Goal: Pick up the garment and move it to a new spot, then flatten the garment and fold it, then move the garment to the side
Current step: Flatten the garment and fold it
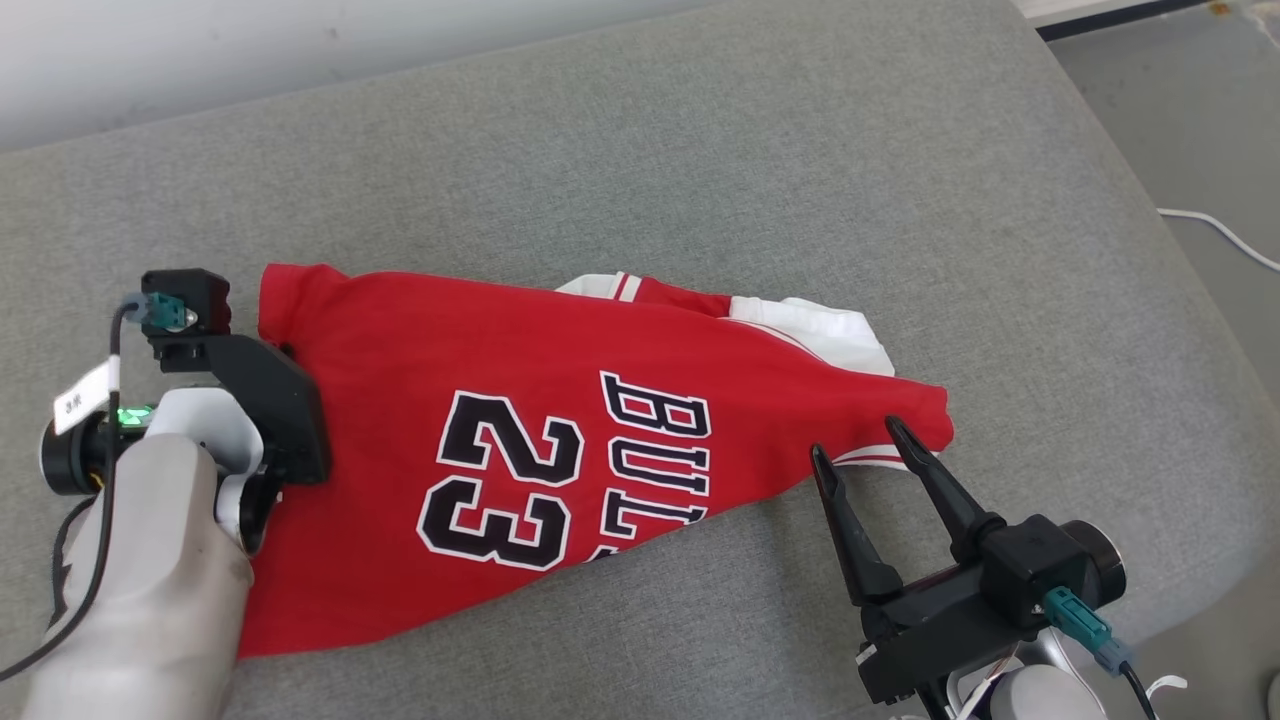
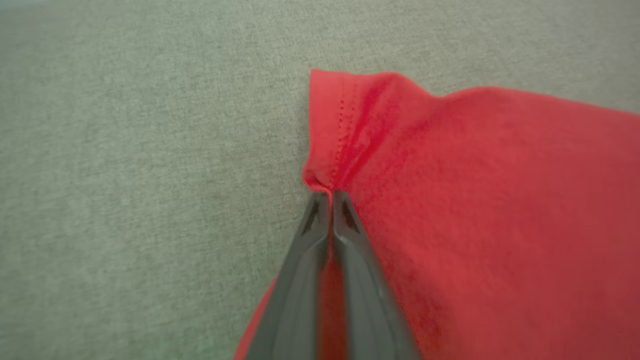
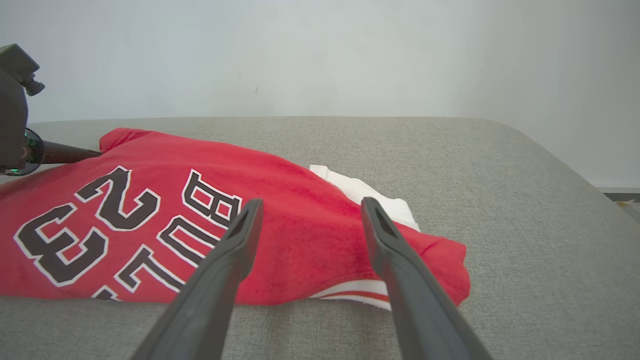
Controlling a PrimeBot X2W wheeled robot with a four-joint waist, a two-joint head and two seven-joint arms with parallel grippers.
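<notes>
My left hand (image 2: 330,192) is shut on the jersey (image 1: 400,350), pinching a small fold at its red hem edge. The jersey lies spread on the grey cushion (image 1: 700,150), number side up, reaching from my left hand across to my right. My right hand (image 1: 853,437) is wide open and holds nothing. It sits at the jersey's near right corner by the white trim; contact cannot be told.

One red jersey (image 1: 520,440), centre frame. Two pincers: left pincer (image 2: 330,197), right pincer (image 1: 854,440). One grey padded surface (image 1: 700,150). One white cable (image 1: 1215,230), right edge.
</notes>
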